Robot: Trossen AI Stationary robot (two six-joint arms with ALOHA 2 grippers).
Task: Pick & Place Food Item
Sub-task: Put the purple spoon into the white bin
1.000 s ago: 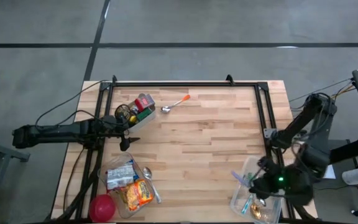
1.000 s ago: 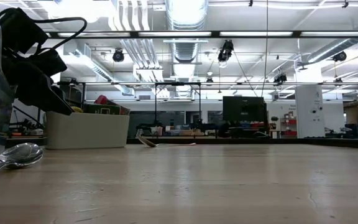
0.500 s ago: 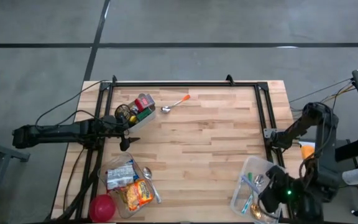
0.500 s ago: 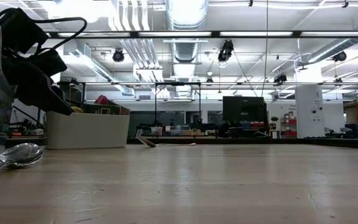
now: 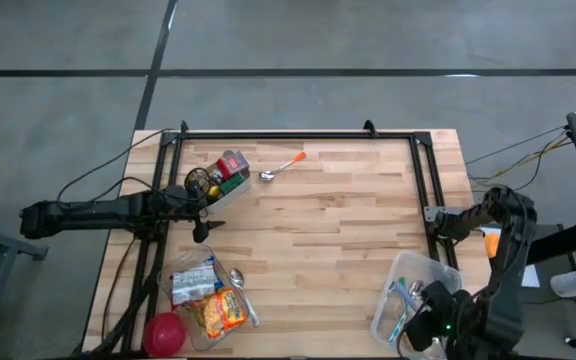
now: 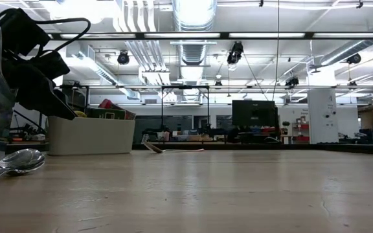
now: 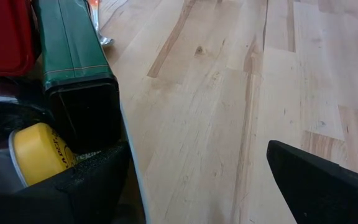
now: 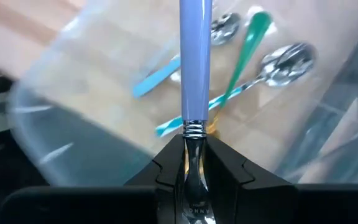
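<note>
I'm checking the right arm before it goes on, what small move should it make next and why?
Probably lower the spoon into the clear tub and let it go. The right gripper is shut on its metal neck, lifted above the clear tub that holds other spoons. The left gripper waits open beside the box of food.

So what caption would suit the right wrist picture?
Right gripper shut on a lilac-handled utensil above a clear bin of spoons.

We note a spoon [image 5: 281, 167] near the table's [image 5: 328, 230] far edge, right of a box [image 5: 226, 180]; utensil bin [image 5: 408, 300] near-right corner.
</note>
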